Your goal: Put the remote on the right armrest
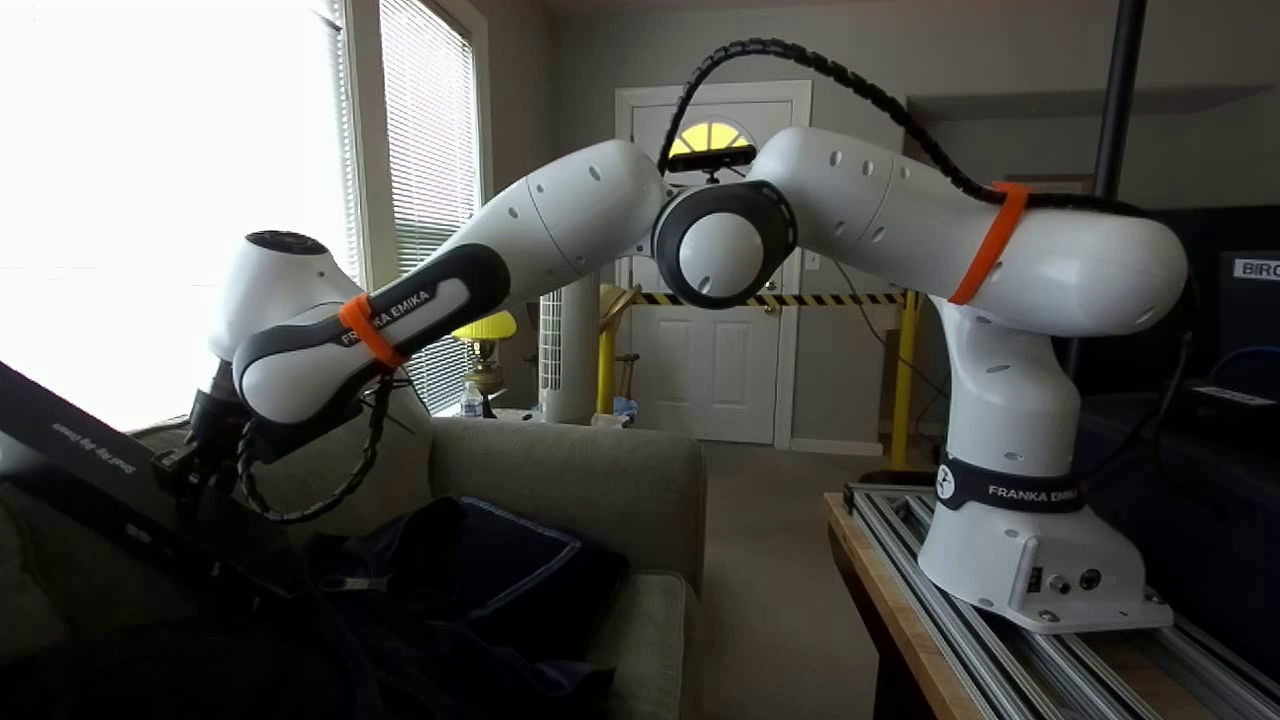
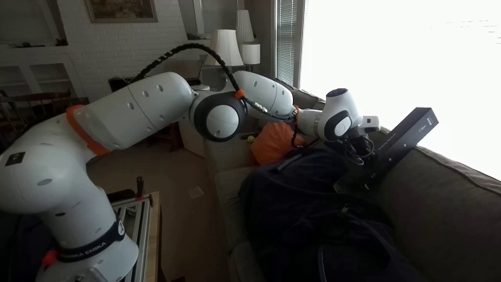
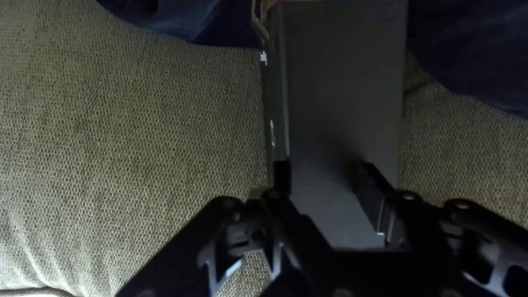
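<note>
A robot's claw (image 3: 324, 175) hangs over a couch (image 1: 575, 480) in a living room, its two fingers (image 3: 373, 200) parted partway; the face of a long dark box (image 3: 342, 90) shows in the gap, though whether the fingers touch it cannot be told. Dark blue cloth (image 2: 289, 203) is heaped on the seat below the claw, an orange bundle (image 2: 270, 145) lies to one side of it, and a bright window (image 2: 391, 58) stands behind the backrest (image 2: 442, 188). Well apart from the claw, the white arm (image 1: 590, 210) rises from metal rails (image 1: 985, 640) on a wooden tabletop (image 1: 890, 605); a panelled door (image 1: 720, 370) and a shaded lamp (image 2: 225, 47) stand farther off.

The remote cannot be picked out, so its place cannot be told; a slim grey strip (image 2: 289, 161) on the cloth, near the claw, is too dim to name. Shadow swallows the fingers in both exterior views, and in an exterior view the box's upper end (image 1: 40, 420) is cut off.

The couch is a coarse, olive-beige weave. The box is smooth and straight-edged with small white markings, tilted against the backrest beside the claw. Orange bands (image 1: 370, 330) wrap the arm's rounded shell.
</note>
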`<state>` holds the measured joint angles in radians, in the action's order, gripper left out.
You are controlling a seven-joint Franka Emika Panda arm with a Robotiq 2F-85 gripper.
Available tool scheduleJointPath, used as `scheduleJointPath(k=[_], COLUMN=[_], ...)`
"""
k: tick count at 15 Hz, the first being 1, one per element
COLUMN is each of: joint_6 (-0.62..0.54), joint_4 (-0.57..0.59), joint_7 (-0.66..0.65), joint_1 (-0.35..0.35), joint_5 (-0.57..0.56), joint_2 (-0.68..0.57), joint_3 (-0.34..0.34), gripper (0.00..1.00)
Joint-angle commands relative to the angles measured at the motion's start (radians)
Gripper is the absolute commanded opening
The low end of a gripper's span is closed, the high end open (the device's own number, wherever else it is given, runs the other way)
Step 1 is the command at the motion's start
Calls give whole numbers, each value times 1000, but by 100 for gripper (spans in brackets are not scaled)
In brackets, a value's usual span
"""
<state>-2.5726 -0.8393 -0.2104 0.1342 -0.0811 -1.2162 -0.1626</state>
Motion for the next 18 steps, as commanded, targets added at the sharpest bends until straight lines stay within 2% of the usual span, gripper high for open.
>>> scheduleJointPath(k=[1,3,10,11,12,18], joint_6=[51,87,208,224,240,199], joint_4=[52,39,61,61,62,96], joint_7=[-17,-11,-61,-72,-75,-67], joint_1=[-6,-5,3,4,4,10], joint_5=[7,16,-6,-5,-5,-12], joint_2=[0,48,95,99,101,54], joint_3=[26,44,27,27,29,36], gripper=[15,0,0,9,28,70])
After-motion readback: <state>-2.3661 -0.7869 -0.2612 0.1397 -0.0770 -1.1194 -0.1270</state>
